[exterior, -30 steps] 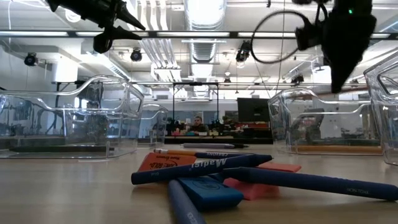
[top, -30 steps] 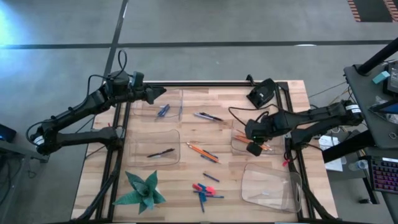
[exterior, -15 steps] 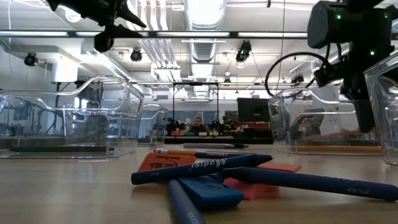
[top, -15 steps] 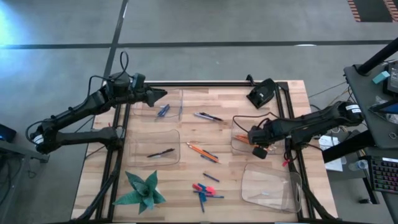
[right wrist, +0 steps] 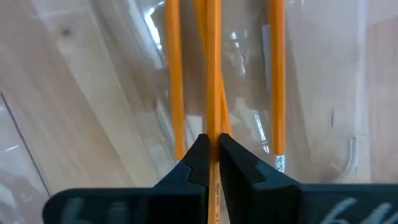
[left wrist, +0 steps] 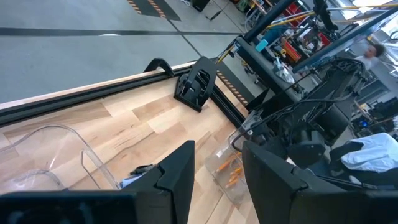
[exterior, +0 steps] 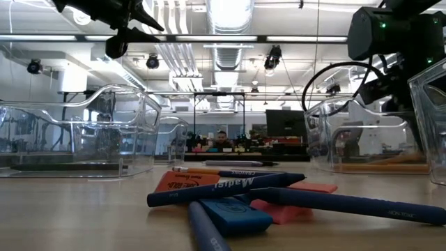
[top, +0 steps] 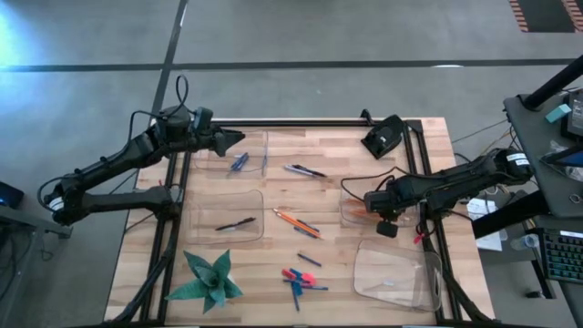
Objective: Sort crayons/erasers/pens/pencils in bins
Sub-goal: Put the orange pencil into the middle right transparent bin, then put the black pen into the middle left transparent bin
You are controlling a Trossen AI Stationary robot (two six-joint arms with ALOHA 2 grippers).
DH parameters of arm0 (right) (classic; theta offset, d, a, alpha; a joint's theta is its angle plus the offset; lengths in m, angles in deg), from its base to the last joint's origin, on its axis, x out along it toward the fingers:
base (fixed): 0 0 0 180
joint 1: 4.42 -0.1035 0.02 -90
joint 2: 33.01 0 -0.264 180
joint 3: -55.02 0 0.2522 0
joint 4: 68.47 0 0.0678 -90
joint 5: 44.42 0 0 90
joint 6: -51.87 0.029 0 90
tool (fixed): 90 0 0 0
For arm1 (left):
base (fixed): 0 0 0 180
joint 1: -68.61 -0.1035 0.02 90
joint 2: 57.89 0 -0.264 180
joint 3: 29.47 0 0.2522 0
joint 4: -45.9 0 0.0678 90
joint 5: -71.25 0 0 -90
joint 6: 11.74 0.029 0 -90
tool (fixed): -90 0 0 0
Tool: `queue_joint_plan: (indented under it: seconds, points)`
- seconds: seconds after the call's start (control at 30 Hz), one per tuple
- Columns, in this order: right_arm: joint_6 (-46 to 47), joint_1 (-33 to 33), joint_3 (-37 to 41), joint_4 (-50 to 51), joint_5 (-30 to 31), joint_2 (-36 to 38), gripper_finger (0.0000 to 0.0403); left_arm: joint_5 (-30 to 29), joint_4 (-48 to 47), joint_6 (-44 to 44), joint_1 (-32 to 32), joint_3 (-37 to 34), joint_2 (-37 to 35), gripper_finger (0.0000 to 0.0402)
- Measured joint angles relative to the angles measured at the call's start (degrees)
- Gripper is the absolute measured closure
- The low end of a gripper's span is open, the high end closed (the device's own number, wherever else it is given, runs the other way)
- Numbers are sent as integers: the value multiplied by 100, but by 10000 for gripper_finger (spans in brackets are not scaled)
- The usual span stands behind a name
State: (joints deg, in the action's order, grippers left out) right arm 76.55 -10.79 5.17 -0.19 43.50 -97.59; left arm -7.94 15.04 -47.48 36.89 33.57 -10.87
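My right gripper (top: 387, 226) reaches down into the far right bin (top: 351, 208) and is shut on an orange pencil (right wrist: 213, 93). Two more pencils (right wrist: 173, 74) lie on that bin's floor beside it. My left gripper (top: 239, 137) hangs open and empty above the far left bin (top: 260, 146), which holds blue crayons (top: 239, 162). Two pencils (top: 296, 221) and some pens (top: 305, 170) lie on the bare table. Erasers and blue crayons (top: 296, 278) make a small heap near the front edge. A black pen (top: 235, 224) lies in the near left bin. My right gripper pinches the orange pencil's shaft (right wrist: 213, 127) between its two fingers. The fingers come from above, pointing down, and lie across the pencil. The pencil lies about level inside the bin, over another pencil; I cannot tell whether it touches the bin floor.
The near right bin (top: 392, 273) stands just in front of my right gripper. A green folded-paper plant (top: 209, 278) sits at the near left corner, and a black block (top: 384, 137) at the far right. Black frame rails run along the table's sides.
My right gripper has sunk into the far right bin with the pencil, drifting a little toward the table's near edge, and has rolled somewhat; it stays shut. Most of the drop came in the first half second.
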Motion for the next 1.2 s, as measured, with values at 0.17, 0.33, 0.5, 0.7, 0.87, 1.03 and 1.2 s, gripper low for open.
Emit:
queue_joint_plan:
  seconds: [0.17,0.33,0.5,0.7,0.87,1.03,1.2]
  points:
    - [-371,-2,0,-6,-520,0,390,-2,0,0,0,0,0,281]
    - [-483,-2,0,-1,-647,0,390,-2,-2,4,0,-2,0,281]
    - [-162,-2,0,-4,-289,0,377,-4,-28,7,0,-4,0,281]
    - [-125,0,0,-4,-240,0,329,-4,-24,9,0,-4,0,281]
    - [-116,0,-45,78,-236,0,295,-4,-22,11,0,-4,0,281]
    - [-124,0,-670,688,-186,0,272,-5,-20,11,0,-4,0,281]
    - [-171,0,-1672,1020,680,0,264,-4,-2,9,0,-4,0,281]
